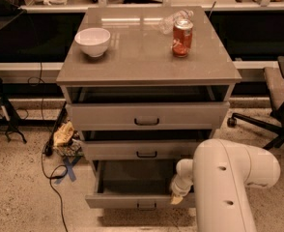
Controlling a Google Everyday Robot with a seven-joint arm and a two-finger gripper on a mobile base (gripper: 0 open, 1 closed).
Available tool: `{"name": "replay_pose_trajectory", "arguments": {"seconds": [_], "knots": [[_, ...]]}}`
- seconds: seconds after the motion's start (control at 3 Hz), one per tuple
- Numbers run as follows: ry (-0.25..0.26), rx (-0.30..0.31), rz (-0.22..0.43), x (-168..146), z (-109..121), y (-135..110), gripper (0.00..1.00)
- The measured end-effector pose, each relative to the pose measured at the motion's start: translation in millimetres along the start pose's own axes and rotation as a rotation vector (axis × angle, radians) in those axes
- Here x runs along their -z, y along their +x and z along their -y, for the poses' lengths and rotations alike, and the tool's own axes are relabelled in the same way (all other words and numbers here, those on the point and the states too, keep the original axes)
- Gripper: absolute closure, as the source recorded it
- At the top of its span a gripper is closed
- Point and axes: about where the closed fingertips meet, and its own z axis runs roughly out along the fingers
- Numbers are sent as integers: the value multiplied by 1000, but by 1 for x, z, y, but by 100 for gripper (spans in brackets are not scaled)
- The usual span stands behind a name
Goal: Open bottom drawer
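The bottom drawer [127, 199] of the grey cabinet stands pulled out, its plain grey tray [132, 178] showing, with a small black bar handle [146, 206] on its front. My gripper [177, 196] is at the right end of the drawer's front edge, low on the cabinet, at the end of my white arm [229, 187]. The middle drawer [142, 150] and top drawer [147, 115] above it are each slightly out.
A white bowl [92, 41], a red can [182, 37] and a clear plastic bottle [173, 19] stand on the cabinet top. A crumpled bag [64, 135] and cables lie on the floor at left. An office chair [277, 105] is at right.
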Motion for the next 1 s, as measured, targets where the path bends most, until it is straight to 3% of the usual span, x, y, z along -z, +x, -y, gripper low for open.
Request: {"name": "replay_pose_trajectory", "arguments": {"seconds": [1.0], "knots": [[0,0,0,0,0,1,12]]}}
